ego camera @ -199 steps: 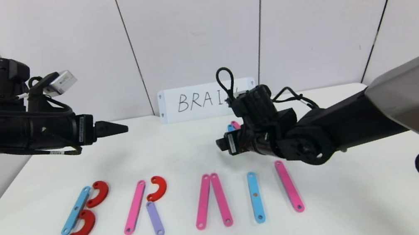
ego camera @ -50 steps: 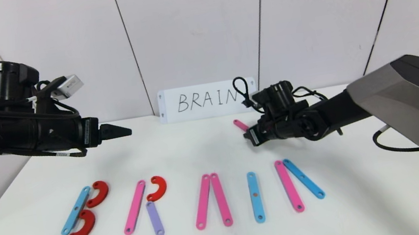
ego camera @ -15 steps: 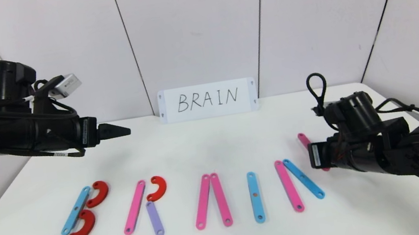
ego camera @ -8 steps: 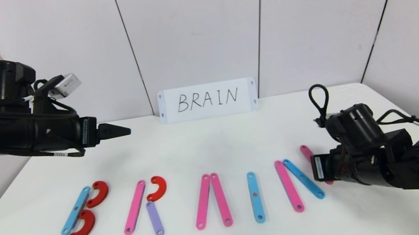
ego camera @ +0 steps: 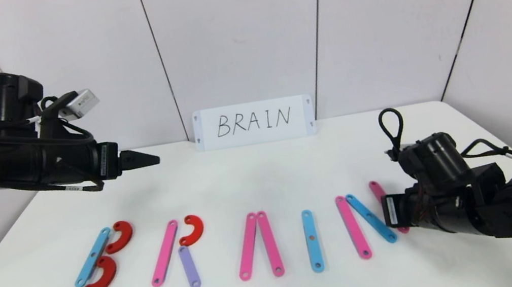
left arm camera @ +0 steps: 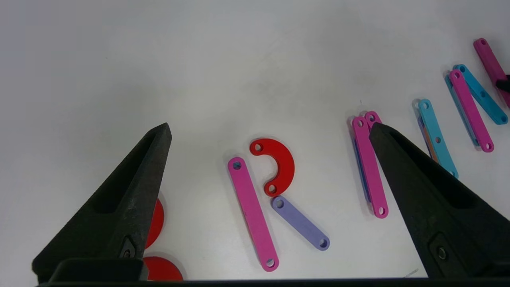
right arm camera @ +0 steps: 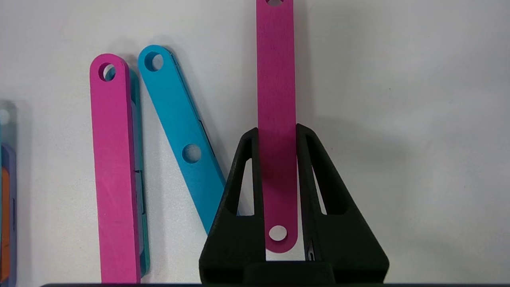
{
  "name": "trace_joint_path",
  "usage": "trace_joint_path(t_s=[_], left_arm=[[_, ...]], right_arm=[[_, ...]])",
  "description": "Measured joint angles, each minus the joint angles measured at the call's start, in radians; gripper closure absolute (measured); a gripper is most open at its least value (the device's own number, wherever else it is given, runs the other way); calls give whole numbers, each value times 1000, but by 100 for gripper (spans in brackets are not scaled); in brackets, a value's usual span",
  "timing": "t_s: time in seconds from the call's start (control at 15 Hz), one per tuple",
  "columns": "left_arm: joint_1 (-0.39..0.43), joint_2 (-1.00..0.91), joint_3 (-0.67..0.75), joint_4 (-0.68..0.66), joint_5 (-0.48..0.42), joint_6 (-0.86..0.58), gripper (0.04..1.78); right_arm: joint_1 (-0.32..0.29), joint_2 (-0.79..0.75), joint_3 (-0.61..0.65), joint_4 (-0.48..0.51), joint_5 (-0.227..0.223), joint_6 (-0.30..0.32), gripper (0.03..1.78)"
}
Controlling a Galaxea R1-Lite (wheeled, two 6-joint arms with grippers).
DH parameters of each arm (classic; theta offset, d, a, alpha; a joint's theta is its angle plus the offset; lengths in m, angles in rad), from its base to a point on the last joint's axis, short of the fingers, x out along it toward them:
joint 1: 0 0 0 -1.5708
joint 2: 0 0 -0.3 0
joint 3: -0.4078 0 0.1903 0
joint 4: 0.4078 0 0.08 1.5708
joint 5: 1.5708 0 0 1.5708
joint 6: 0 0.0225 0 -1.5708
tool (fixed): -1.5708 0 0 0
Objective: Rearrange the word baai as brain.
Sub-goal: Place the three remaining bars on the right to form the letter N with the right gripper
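right end effector (right arm camera: 281, 191): clamped on pink bar (right arm camera: 276, 99) across its width, near the middle of its length; low over worktop (ego camera: 261, 178)
pink bar: just right of blue diagonal (ego camera: 370, 218), last stroke of the N; looks thin, stiff, light; smooth faces, likely to slip or pivot; best held by long edges
left end effector (left arm camera: 271, 199): fingers apart, empty, idle above the R
brain: B, R, A, I laid in a row

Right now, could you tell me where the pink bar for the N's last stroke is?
It is clamped in the right tool, low at the table's right end, just right of the light-blue diagonal bar.
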Motion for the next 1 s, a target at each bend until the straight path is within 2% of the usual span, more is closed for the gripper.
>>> trace_joint_path(t_s=[0.13,0.27,0.4,0.6,0.73,0.87,1.0], left_arm=[[0,0,1,0,0,0,9],[0,0,1,0,0,0,9],[0,-1,1,0,0,0,9],[0,-2,1,0,0,0,9],[-1,-3,1,0,0,0,9],[-1,-3,1,0,0,0,9],[-1,-4,1,0,0,0,9]], right_arm=[[0,-1,6,0,0,0,150],[0,0,6,-1,0,0,138],[0,0,7,0,0,0,114],[-2,-3,8,0,-2,3,62],[-5,-10,7,0,-4,3,35],[-6,-22,6,0,-7,2,16],[-10,-34,-1,0,-9,-4,8]])
